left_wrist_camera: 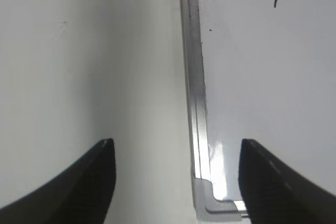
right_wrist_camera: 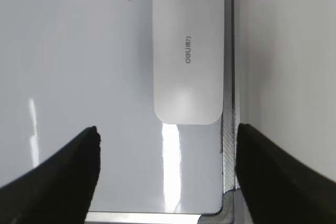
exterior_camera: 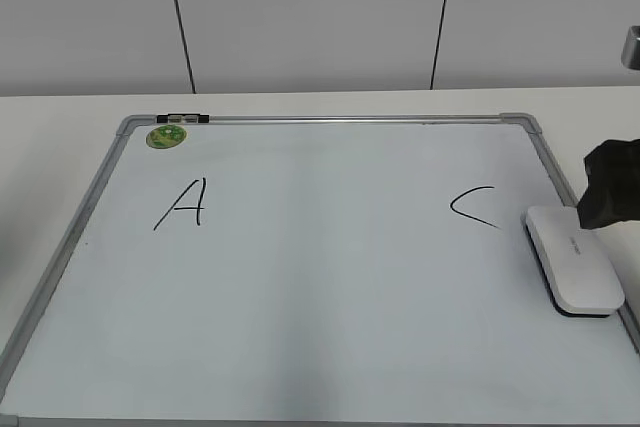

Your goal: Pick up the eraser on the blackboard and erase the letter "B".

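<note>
The eraser, a glossy white rounded block with small grey lettering, is lying on the blackboard against its right frame, just beside the "C". No "B" is showing between "A" and "C", so the erasing seems finished. The right gripper is hovering with fingers spread wide, holding nothing; the left gripper is likewise open and empty. Next it probably needs only to pull clear.

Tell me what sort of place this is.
Probably an office or lab test bench, though that is a guess. A framed whiteboard lies flat on a plain white table, with an eraser and a green magnet on it, and bare pale wall panels behind.
</note>
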Motion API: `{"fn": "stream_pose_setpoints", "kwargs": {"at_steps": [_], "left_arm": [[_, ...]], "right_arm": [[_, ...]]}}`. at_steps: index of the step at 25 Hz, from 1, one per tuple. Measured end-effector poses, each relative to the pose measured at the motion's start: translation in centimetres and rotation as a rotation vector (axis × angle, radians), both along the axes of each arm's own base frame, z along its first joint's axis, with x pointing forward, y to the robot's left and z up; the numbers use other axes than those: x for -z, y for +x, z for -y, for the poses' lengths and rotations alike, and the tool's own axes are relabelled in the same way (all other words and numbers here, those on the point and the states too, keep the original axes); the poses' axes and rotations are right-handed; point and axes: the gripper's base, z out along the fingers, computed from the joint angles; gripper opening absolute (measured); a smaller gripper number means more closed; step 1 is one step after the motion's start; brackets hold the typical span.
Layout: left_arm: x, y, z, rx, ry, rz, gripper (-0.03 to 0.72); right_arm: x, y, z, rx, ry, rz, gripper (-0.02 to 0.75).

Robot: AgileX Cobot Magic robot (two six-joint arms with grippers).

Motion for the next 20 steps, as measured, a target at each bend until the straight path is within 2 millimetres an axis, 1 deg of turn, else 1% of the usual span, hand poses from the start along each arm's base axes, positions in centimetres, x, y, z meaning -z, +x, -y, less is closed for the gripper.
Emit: {"fn": "stream_pose_setpoints", "kwargs": {"at_steps": [3, 6, 8, 11, 16, 18, 20], "left_arm": [[-0.9, -3.5, -0.2, 0.002, 0.01, 0.081, 0.55], [-1.1, -6.5, -0.5, 0.006, 0.026, 0.145, 0.55], [-0.7, -8.4, -0.6, 0.007, 0.03, 0.171, 0.55], [-0.1, -11.2, -0.8, -0.012, 0.034, 0.192, 0.55], [0.4, -15.5, -1.6, -0.099, 0.06, 0.242, 0.55], [0.5, -16.8, -1.8, -0.122, 0.066, 0.275, 0.55], [0.4, -17.7, -1.9, -0.134, 0.064, 0.308, 0.547]], "right_arm": [[-0.2, -1.6, -0.8, -0.04, 0.01, 0.033, 0.592], [0.2, -3.1, -1.2, -0.069, 0.012, 0.032, 0.592], [0.5, -4.2, -1.1, -0.077, 0.014, 0.031, 0.592], [0.9, -6.4, -0.7, -0.078, 0.016, 0.041, 0.592], [0.9, -10.4, 0.3, -0.081, 0.02, 0.1, 0.592], [0.9, -12.0, 0.8, -0.084, 0.014, 0.127, 0.592], [0.7, -13.7, 1.4, -0.089, -0.005, 0.163, 0.592]]}}
